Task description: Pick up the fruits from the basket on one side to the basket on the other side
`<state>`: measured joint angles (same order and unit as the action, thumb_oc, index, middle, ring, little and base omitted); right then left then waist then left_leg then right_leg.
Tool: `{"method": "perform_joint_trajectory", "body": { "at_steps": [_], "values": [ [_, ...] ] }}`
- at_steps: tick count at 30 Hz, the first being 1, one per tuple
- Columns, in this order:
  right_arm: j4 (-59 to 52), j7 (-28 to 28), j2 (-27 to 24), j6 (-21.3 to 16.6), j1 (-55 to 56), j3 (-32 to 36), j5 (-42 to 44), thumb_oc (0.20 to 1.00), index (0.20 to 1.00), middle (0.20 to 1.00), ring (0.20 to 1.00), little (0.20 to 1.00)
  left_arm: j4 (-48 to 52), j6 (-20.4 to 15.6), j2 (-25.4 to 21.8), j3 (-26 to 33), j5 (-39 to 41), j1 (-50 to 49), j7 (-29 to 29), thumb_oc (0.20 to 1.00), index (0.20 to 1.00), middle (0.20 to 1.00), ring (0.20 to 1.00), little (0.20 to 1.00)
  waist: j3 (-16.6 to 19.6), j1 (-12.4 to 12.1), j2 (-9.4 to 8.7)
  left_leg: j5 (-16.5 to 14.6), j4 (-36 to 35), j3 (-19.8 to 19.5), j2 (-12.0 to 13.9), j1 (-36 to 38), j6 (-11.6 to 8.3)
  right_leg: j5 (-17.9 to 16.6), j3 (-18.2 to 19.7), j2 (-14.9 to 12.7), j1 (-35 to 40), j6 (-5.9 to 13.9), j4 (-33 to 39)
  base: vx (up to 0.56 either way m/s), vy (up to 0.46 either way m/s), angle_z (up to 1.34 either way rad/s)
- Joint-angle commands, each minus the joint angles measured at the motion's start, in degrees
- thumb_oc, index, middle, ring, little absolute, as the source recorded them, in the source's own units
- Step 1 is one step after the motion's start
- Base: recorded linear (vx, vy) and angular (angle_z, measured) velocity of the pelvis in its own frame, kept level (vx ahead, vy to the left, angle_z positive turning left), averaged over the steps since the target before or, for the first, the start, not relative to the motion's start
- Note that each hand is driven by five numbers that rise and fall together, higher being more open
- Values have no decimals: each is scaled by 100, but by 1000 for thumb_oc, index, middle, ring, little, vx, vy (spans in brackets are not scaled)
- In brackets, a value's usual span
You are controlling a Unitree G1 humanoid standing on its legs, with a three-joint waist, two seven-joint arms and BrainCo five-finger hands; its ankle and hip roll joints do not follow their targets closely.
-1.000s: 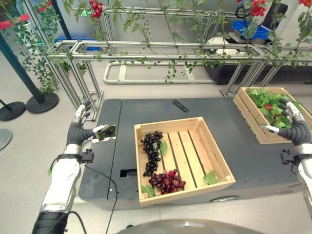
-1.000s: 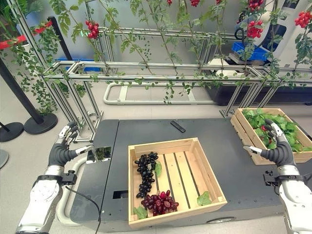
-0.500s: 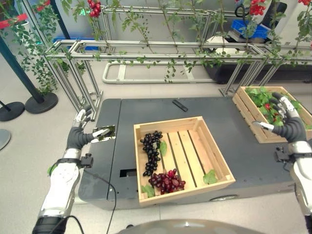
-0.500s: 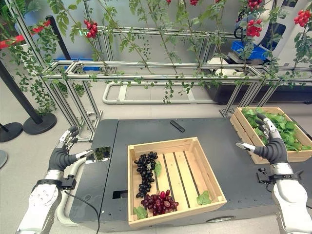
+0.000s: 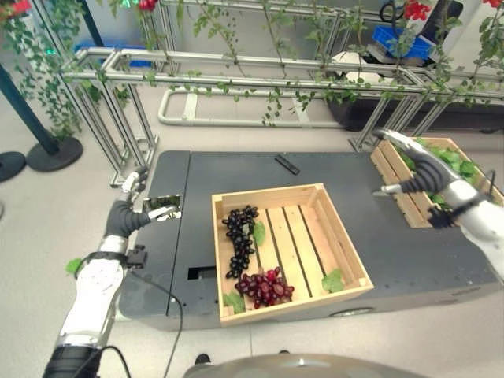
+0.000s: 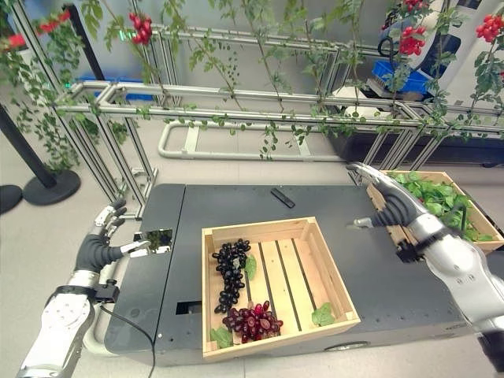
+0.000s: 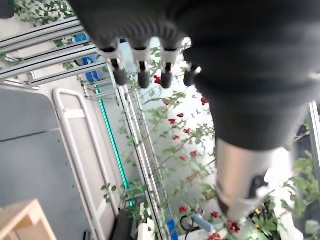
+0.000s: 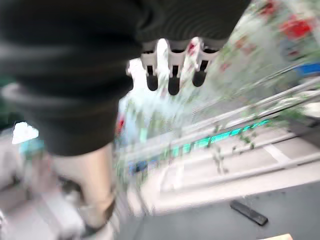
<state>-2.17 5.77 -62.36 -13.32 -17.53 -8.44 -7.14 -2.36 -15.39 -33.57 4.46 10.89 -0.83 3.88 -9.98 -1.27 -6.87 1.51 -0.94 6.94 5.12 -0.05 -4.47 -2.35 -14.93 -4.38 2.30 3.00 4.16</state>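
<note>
Wooden slatted crate (image 5: 346, 256) holds dark grape bunch (image 5: 239, 236), red grape bunch (image 5: 264, 287); left hand (image 5: 126, 211), right hand (image 5: 411, 167) both empty, fingers straight.

My left hand (image 5: 126, 214) hovers open at nine o'clock; my right hand (image 6: 383, 202) reaches open-fingered at two o'clock.

Dark grey platform (image 5: 394, 252) in front of me. Small black remote-like bar (image 5: 287, 164) lying on its far part. Beyond it, metal trellis frame (image 6: 236, 118) strung with leafy vines (image 6: 272, 47), red fruit clusters (image 6: 138, 28) hanging. Black stanchion base (image 5: 53, 153) on floor, far left.
</note>
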Motion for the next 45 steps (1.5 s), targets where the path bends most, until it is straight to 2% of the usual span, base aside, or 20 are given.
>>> {"method": "perform_joint_trajectory", "body": {
  "at_steps": [1, 4, 7, 11, 16, 26, 29, 30, 31, 33, 38, 45],
  "values": [
    [97, -127, -189, -17, -976, -376, -260, 1000, 1000, 1000, 1000, 1000, 294, -351, -496, 78, 203, 581, 271, 1000, 1000, 1000, 1000, 1000, -288, -221, -98, -182, 350, -85, 273, -366, -57, 508, -136, -381, -419, 431, -974, -119, -57, 39],
    [130, 58, -243, 44, -1347, -822, -278, 1000, 1000, 1000, 1000, 1000, 288, -347, -566, 104, 210, 764, 383, 1000, 1000, 1000, 1000, 1000, -423, -301, -150, -101, 505, -286, 296, -747, -72, 561, -259, -381, -713, 396, -1181, -74, -49, 31],
    [119, 162, -267, 64, -1400, -965, -306, 1000, 1000, 1000, 1000, 1000, 336, -341, -554, 122, 225, 841, 415, 1000, 1000, 1000, 1000, 1000, -524, -328, -158, -66, 582, -415, 301, -936, -75, 589, -356, -373, -816, 374, -1244, -30, -49, 31],
    [79, 289, -180, 122, -1571, -1271, -356, 1000, 1000, 1000, 1000, 1000, 377, -350, -592, 172, 311, 1047, 566, 1000, 1000, 1000, 1000, 1000, -864, -478, -163, -28, 730, -600, 281, -1293, -92, 562, -447, -363, -1043, 359, -1250, -52, -30, 23],
    [240, 117, -133, 141, -1833, -1525, -607, 1000, 1000, 1000, 1000, 1000, 378, -348, -733, 157, 393, 1312, 703, 1000, 1000, 1000, 1000, 1000, -1064, -567, -114, 100, 676, -678, 299, -1553, -107, 526, -509, -368, -1305, 346, -1294, -68, -13, 7],
    [905, -553, -205, 259, -2697, -2358, -2415, 1000, 1000, 1000, 1000, 1000, 426, -414, -669, 2, 820, 1789, 964, 1000, 1000, 1000, 1000, 1000, -1600, -743, 37, 103, 984, -832, 200, -2240, -112, 497, -542, -475, -1912, 348, -1542, -44, 5, 3],
    [1062, -695, -271, 283, -2894, -2555, -2811, 1000, 1000, 1000, 1000, 1000, 420, -425, -644, -33, 907, 1859, 989, 1000, 1000, 1000, 1000, 1000, -1658, -745, 75, 80, 1105, -863, 156, -2406, -113, 506, -549, -495, -2050, 345, -1623, -39, 13, 9],
    [1233, -730, -453, 291, -3308, -3112, -3460, 1000, 1000, 1000, 1000, 1000, 408, -421, -629, -150, 1006, 1960, 1012, 1000, 1000, 1000, 1000, 1000, -1724, -806, 106, 69, 1185, -890, 128, -2518, -115, 509, -553, -526, -2154, 345, -1699, -20, 18, 10],
    [1265, -746, -446, 289, -3372, -3176, -3461, 1000, 1000, 1000, 1000, 1000, 402, -422, -616, -134, 1006, 1960, 1012, 1000, 1000, 1000, 1000, 1000, -1723, -788, 117, 66, 1193, -891, 128, -2528, -115, 511, -552, -527, -2163, 345, -1707, -49, 24, 8],
    [1536, -771, -517, 333, -3764, -3715, -3960, 1000, 1000, 1000, 1000, 1000, 408, -400, -637, -250, 1044, 2037, 1031, 1000, 1000, 1000, 1000, 1000, -1837, -835, 154, 80, 1267, -919, 104, -2676, -124, 521, -577, -552, -2300, 350, -1795, -49, -2, 10],
    [1862, -846, -436, 370, -4065, -4228, -4447, 1000, 1000, 1000, 1000, 1000, 445, -397, -618, -378, 1179, 2181, 1066, 1000, 1000, 1000, 1000, 1000, -1964, -853, 212, 95, 1440, -1038, 59, -2955, -130, 604, -649, -595, -2526, 331, -2042, -34, -25, 13],
    [2046, -824, -308, 363, -4177, -4465, -4521, 1000, 1000, 1000, 1000, 1000, 569, -369, -499, -470, 1290, 2124, 1053, 1000, 1000, 1000, 1000, 1000, -1981, -908, 254, 161, 1504, -1248, 21, -3234, -152, 741, -811, -591, -2738, 275, -2261, -24, -48, 18]
  ]
}}
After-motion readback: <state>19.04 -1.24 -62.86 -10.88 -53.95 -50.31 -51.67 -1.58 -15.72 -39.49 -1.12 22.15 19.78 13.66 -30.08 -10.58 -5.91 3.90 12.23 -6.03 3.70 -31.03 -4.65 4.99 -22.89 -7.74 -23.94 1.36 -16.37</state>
